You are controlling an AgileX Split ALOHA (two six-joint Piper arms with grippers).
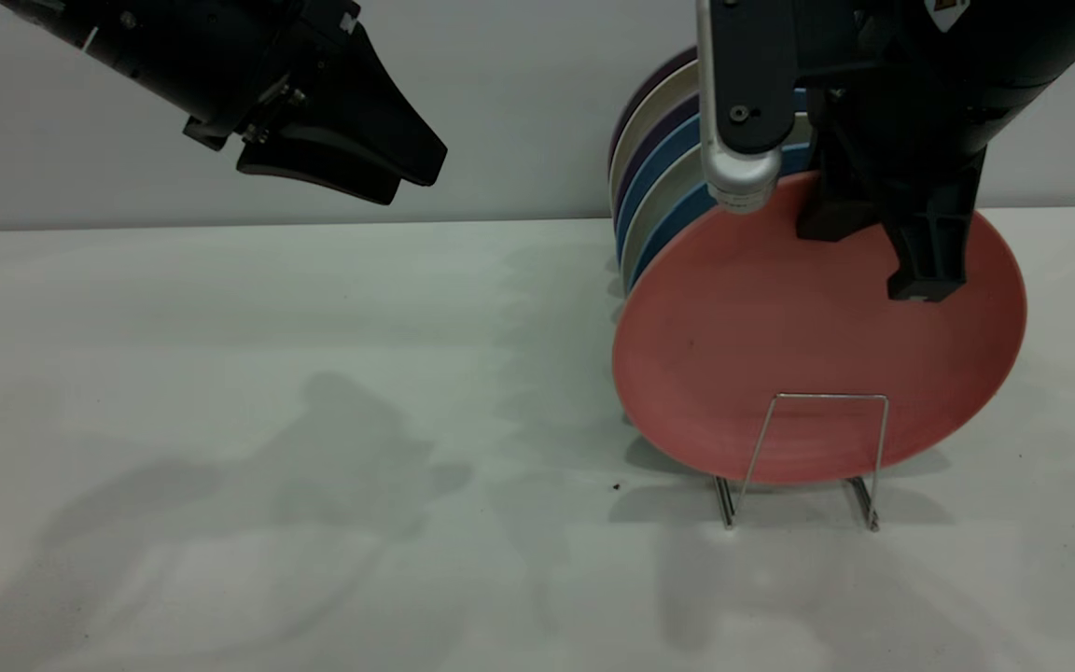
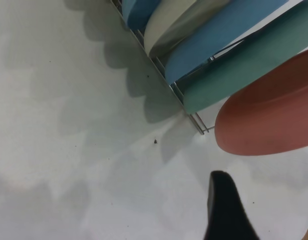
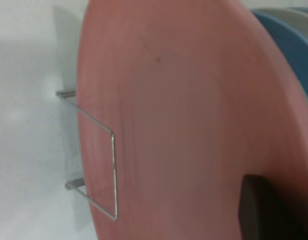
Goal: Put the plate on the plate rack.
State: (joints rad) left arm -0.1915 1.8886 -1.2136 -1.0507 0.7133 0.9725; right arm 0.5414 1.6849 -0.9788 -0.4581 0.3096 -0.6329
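The salmon-pink plate (image 1: 780, 355) stands on edge at the near end of the plate rack (image 1: 822, 448), its broad face turned toward the near side of the surface (image 1: 267, 420) and its flat plane running left to right. It leans a little, top edge tipped toward the far side. Its lower rim sits behind the nearest upright wire loop, which crosses in front of the bottom of the plate, and the rack's two wire feet touch the surface just below.

The right hand (image 1: 883, 243) comes down from above at the plate's upper right rim. One dark finger (image 1: 925, 252) lies flat against the near face of the plate, and the wrist view shows the same finger (image 3: 256, 205) pressed on the pink face; the hand is clamped on the plate's rim.

Behind the pink plate, further back along the rack, stand more plates on edge: a mint-green plate (image 2: 249, 70), then blue plates (image 1: 663, 159) alternating with cream ones, and a dark purple one farthest back.

The left hand (image 1: 388, 163) hangs in the air at the far left, well apart from the rack, its fingers partly open and holding nothing.
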